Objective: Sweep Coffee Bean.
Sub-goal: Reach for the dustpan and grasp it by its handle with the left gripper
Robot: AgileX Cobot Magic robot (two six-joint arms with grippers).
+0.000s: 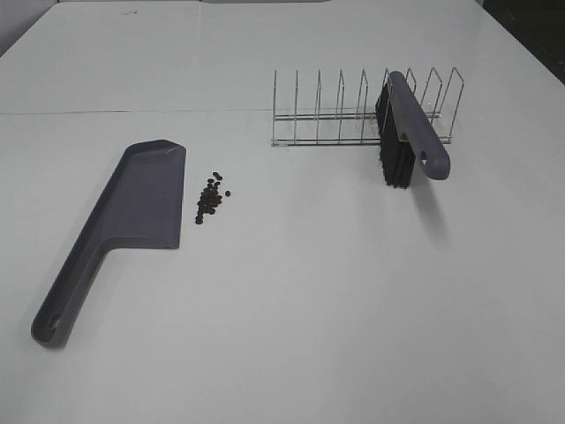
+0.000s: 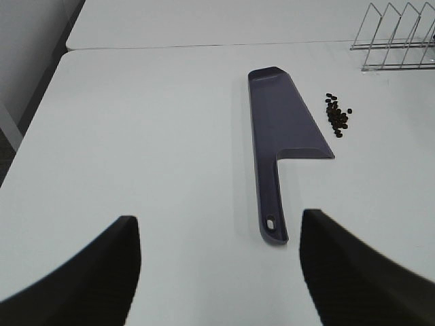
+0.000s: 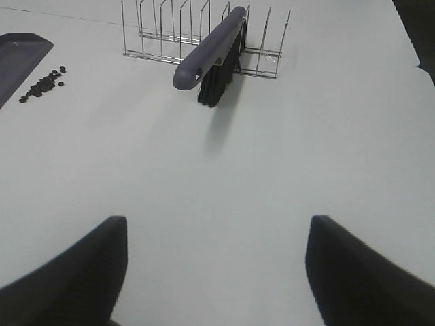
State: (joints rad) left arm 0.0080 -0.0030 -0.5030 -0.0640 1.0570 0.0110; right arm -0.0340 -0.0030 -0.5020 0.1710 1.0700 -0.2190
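Note:
A small heap of dark coffee beans (image 1: 210,197) lies on the white table, just right of the grey dustpan (image 1: 132,210), which lies flat with its handle toward the near left. The beans also show in the left wrist view (image 2: 336,116) beside the dustpan (image 2: 279,129) and in the right wrist view (image 3: 42,83). A grey brush with black bristles (image 1: 406,132) leans in a wire rack (image 1: 353,115); it shows in the right wrist view (image 3: 214,54) too. My left gripper (image 2: 217,272) is open and empty, short of the dustpan handle. My right gripper (image 3: 214,272) is open and empty, well short of the brush.
The wire rack (image 3: 197,34) stands at the back right of the table. A seam between two table tops (image 1: 132,112) runs behind the dustpan. The table's left edge (image 2: 34,129) shows in the left wrist view.

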